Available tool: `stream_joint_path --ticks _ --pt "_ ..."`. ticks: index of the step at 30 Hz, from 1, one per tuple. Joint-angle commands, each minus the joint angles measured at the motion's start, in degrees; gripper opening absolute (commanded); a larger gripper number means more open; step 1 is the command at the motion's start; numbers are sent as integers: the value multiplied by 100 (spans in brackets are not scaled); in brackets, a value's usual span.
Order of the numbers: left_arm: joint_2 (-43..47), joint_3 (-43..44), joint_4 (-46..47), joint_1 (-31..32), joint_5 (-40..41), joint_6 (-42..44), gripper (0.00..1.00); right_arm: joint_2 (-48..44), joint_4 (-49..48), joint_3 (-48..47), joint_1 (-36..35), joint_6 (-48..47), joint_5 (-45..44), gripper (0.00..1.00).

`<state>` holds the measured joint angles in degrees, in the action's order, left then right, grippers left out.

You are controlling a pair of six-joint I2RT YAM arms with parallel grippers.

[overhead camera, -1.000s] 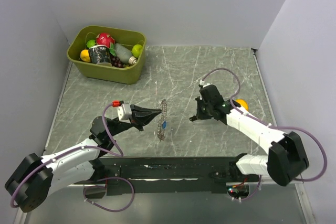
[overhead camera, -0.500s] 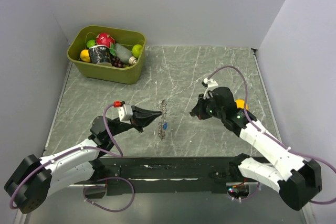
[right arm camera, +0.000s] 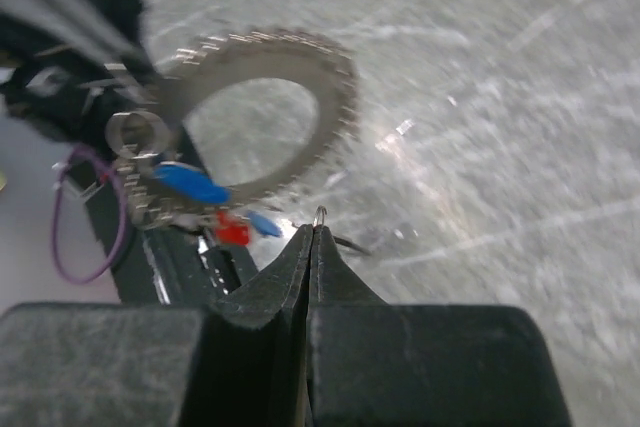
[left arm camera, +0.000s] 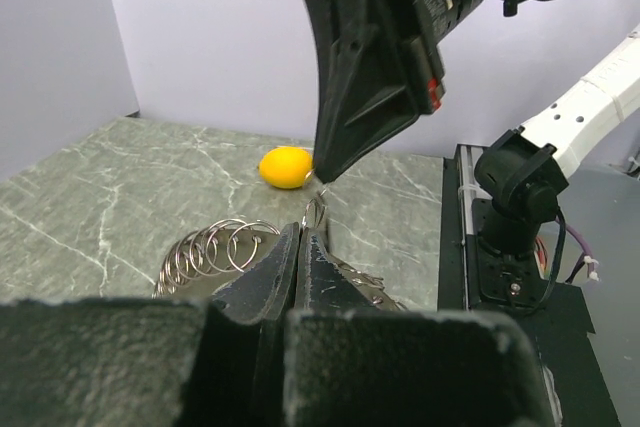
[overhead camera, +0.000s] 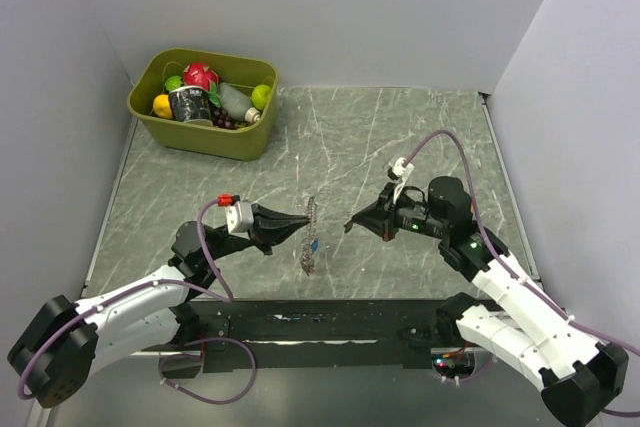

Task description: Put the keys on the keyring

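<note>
Up in the upper left of the overhead view, a green bin (overhead camera: 205,139) holds fruit and a can on the grey marbled table (overhead camera: 400,137). Nearer the centre, the left gripper (overhead camera: 297,218) points right with its fingers pressed together on the keyring (overhead camera: 311,232). This is a wide coiled metal ring standing on edge, so from above it shows as a thin line. In the right wrist view a blue key (right arm camera: 190,184) and a red key (right arm camera: 232,232) hang at the ring's lower left. Just right of the ring and not touching it, the right gripper (overhead camera: 351,225) points left, its fingers squeezed together on a key that pokes out at their tips. In the left wrist view a lemon (left arm camera: 285,167) lies on the table beyond both grippers.
</note>
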<state>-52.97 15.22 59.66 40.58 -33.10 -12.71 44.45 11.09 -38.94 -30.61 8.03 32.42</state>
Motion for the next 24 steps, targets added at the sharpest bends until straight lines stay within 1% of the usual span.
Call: stream_joint_path --ticks 1,7,13,17,19,20,24 --pt "94 209 415 29 -170 76 1 -191 -512 -26 -33 -460 967 0" --pt "32 253 477 29 -390 49 1 -86 -626 -175 -41 -645 1809 0" --pt "-73 227 625 56 -670 23 1 -59 -836 -263 -41 -689 2434 0" --pt "-170 253 644 99 -847 14 1 -41 -986 -264 -41 -637 2672 0" --pt "-205 323 609 126 -899 32 1 -24 -1021 -229 -33 -558 2620 0" --pt "-222 349 547 126 -935 40 1 -32 -1221 -193 -41 -496 2689 0" --pt "-275 367 564 170 -961 84 1 46 -1408 -132 -41 -364 2778 0"
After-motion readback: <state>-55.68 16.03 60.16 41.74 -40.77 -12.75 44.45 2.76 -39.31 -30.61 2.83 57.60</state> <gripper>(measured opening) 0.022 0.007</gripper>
